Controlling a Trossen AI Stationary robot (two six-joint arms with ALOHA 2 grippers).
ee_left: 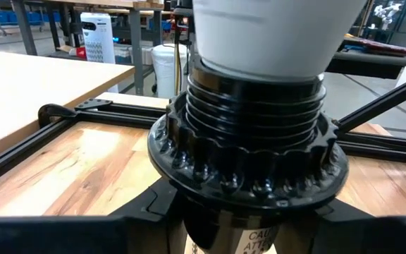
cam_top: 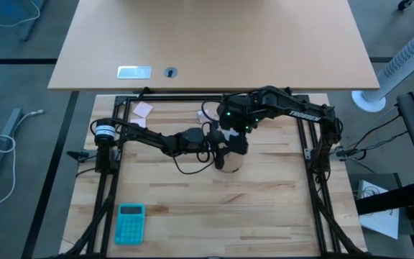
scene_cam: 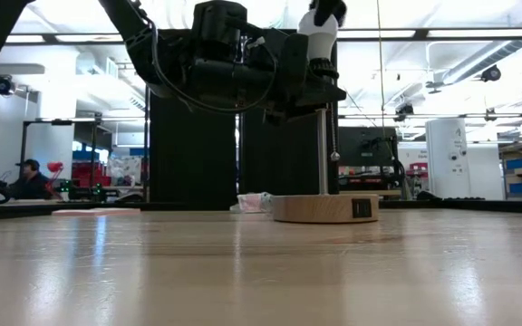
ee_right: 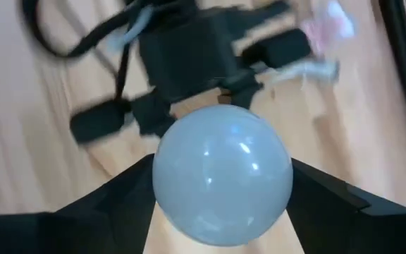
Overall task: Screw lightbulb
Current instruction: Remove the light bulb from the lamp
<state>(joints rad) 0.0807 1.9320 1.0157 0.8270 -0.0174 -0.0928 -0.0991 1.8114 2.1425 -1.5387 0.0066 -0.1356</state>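
Note:
A round wooden disc (scene_cam: 324,209) lies flat on the table's middle. A thin metal pole (scene_cam: 323,154) rises from it to a black socket (ee_left: 249,141) with a ribbed collar. The white frosted lightbulb (ee_right: 220,176) stands upright with its neck in the socket's top. My left gripper (cam_top: 213,144) reaches in level from the table's left and is shut on the socket. My right gripper (cam_top: 234,140) comes down from above, shut on the bulb's globe (scene_cam: 318,36). My left gripper pinches the socket's body just under the ribbed collar (ee_left: 210,222), one finger on each side. It comes in level from the table's left. The socket stays upright on its pole, above the disc. My right gripper pinches the bulb's round globe between its two fingers (ee_right: 136,194), one on each opposite side, near its widest part (ee_right: 168,176). The fingers slant steeply down from above. The bulb stands upright, its neck down in the socket.
A teal calculator (cam_top: 129,221) lies near the front left. A crumpled pinkish wrapper (scene_cam: 254,201) sits just behind the disc, and pale paper slips (cam_top: 142,109) lie at the far left. Black frame rails (cam_top: 113,180) border the wooden top. A black cable (cam_top: 189,171) loops beside the disc.

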